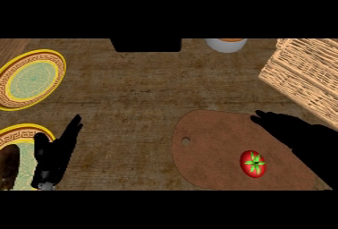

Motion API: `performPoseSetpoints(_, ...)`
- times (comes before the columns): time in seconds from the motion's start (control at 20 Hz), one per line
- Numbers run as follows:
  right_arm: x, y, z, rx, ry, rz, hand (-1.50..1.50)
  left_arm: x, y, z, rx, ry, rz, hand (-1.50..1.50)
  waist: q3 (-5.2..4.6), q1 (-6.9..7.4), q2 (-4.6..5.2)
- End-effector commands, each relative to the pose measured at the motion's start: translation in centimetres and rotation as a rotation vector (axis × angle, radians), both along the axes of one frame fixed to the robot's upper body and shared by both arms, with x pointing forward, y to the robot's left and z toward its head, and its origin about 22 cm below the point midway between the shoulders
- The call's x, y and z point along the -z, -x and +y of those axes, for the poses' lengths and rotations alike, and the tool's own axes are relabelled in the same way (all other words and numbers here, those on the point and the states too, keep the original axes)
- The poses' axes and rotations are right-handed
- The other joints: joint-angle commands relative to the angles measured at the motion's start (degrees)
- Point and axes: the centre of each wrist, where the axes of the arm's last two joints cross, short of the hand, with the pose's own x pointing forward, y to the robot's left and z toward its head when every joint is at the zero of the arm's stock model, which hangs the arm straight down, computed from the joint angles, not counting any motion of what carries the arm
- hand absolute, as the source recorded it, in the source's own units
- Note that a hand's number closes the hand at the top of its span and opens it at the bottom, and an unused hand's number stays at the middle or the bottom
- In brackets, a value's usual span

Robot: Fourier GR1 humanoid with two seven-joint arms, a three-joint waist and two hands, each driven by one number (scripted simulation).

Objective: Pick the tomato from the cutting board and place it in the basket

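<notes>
One tomato (253, 163) lies on the cutting board (211, 147), just beside the right hand (305, 141), toward the view's left. That nearer hand is open, fingers straight, holding nothing. The left hand (56, 152) rests open, well apart. The basket (307, 76) stands beyond the board.

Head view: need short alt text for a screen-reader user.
A red tomato lies on a brown cutting board, with the robot's open right hand just right of it, not holding it. A wicker basket sits at upper right; the open left hand rests at left beside a yellow-rimmed plate, with another plate above it.
</notes>
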Motion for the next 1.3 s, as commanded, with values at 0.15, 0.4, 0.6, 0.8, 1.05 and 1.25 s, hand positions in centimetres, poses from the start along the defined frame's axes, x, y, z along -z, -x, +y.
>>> performPoseSetpoints(0.15,1.9,0.7,-0.4,-0.020,0.010,-0.012,-1.50,2.9,3.0,-0.1,-0.028,0.039,0.164,0.00,-0.74,-0.24,0.38)
performPoseSetpoints(0.4,5.2,-0.8,-0.4,0.009,-0.005,-0.015,-1.50,3.0,1.2,-0.3,-0.042,0.014,0.160,0.00,-0.74,-0.25,0.64)
performPoseSetpoints(0.6,6.5,-0.7,-0.2,-0.006,-0.042,-0.019,-1.50,2.0,0.9,1.9,-0.023,0.043,0.152,0.00,-0.76,-0.27,0.59)
performPoseSetpoints(0.8,6.3,-0.9,1.3,-0.021,0.002,-0.028,-1.50,2.1,0.9,2.3,-0.032,0.001,0.154,0.00,-0.81,-0.16,0.55)
performPoseSetpoints(1.05,9.7,-2.0,0.4,0.003,0.095,0.024,-1.50,2.7,1.1,-0.2,-0.004,0.016,0.171,0.00,-0.78,0.08,0.67)
performPoseSetpoints(1.25,10.4,-1.8,0.7,0.016,0.092,0.037,-1.50,2.0,1.5,1.0,-0.025,0.018,0.167,0.00,-0.78,0.06,0.53)
